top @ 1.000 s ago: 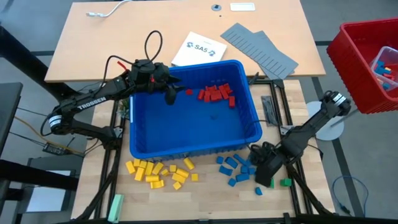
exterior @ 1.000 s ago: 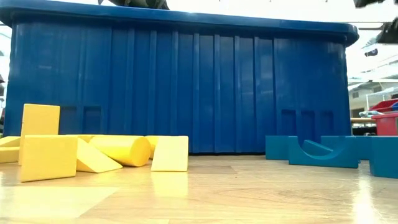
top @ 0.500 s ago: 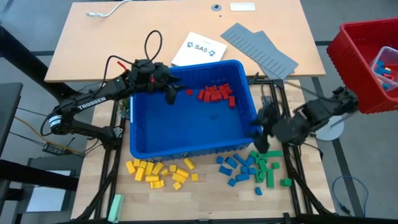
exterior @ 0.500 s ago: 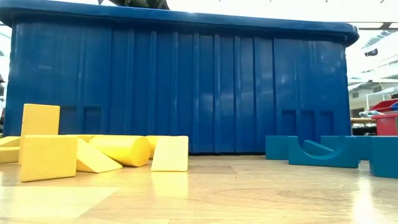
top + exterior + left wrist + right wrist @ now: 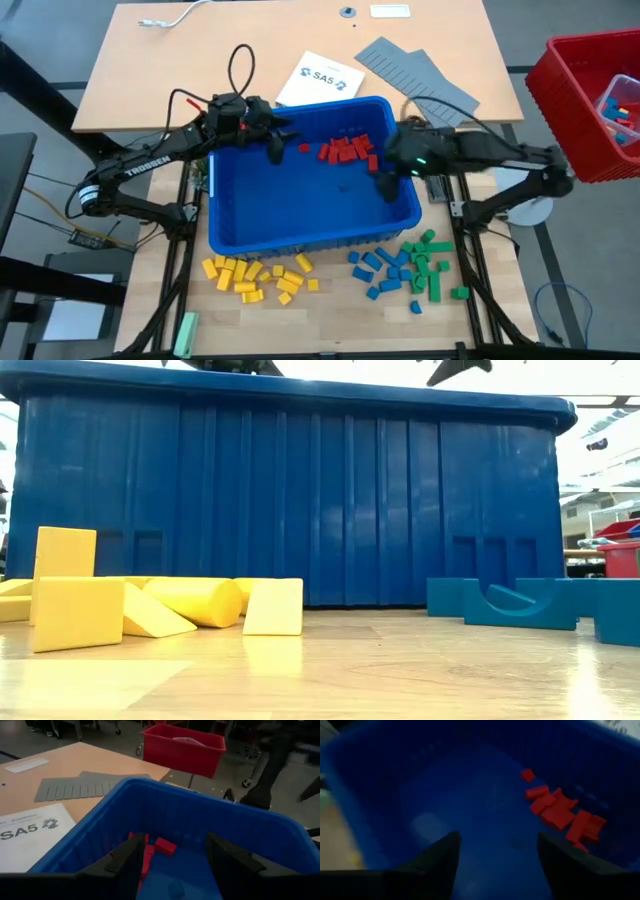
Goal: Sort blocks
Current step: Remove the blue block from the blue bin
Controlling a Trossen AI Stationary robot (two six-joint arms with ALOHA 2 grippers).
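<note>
Two end effectors over the blue bin (image 5: 232, 230), both open and empty. Red blocks (image 5: 346, 151) lie at its far wall, between them; right end effector (image 5: 383, 187) nearer, left end effector (image 5: 277, 150) at the far-left corner.

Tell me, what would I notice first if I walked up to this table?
The big blue bin in the middle, with a clump of red blocks in its far corner. Both open grippers, left and right, hang above it. In front sit separate piles: yellow blocks, blue blocks, green blocks.
</note>
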